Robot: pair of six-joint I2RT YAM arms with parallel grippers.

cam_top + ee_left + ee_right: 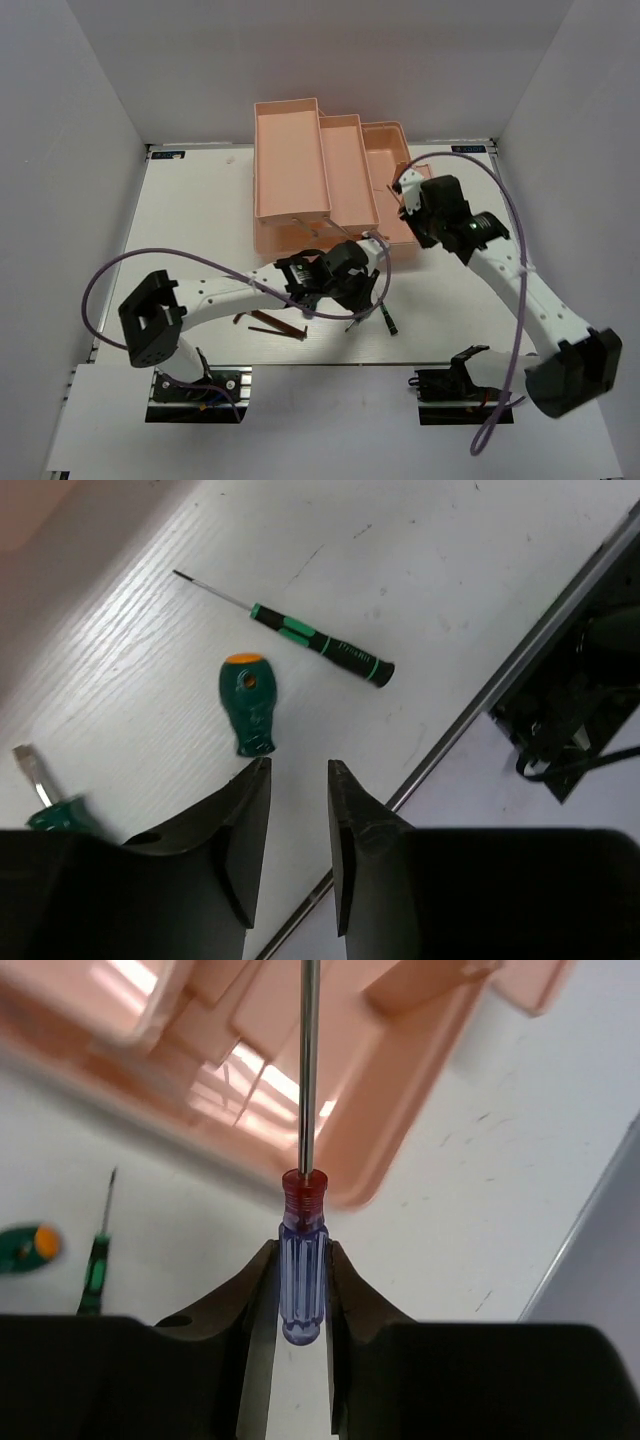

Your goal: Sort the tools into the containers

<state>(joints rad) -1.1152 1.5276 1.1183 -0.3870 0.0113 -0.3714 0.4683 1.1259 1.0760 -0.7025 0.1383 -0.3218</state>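
Observation:
My right gripper (pixel 300 1250) is shut on the blue-handled precision screwdriver (pixel 302 1280), held in the air with its shaft pointing at the salmon-pink toolbox (pixel 330 1090). In the top view this gripper (pixel 410 195) hovers at the right side of the toolbox (pixel 300 160). My left gripper (pixel 298 770) is open and empty, raised well above the table. A stubby green-handled screwdriver (pixel 245 705) lies right in front of its fingertips. A second one (pixel 45 805) lies at the left. The dark-handled precision screwdriver (pixel 320 645) lies beyond. Two brown hex keys (pixel 268 324) lie left of the left gripper (pixel 360 295).
The toolbox stands open with its tiered trays stepped out to the left and back. The table's front edge with its metal rail (pixel 480 700) runs close to the right of the left gripper. White walls close in the table on three sides.

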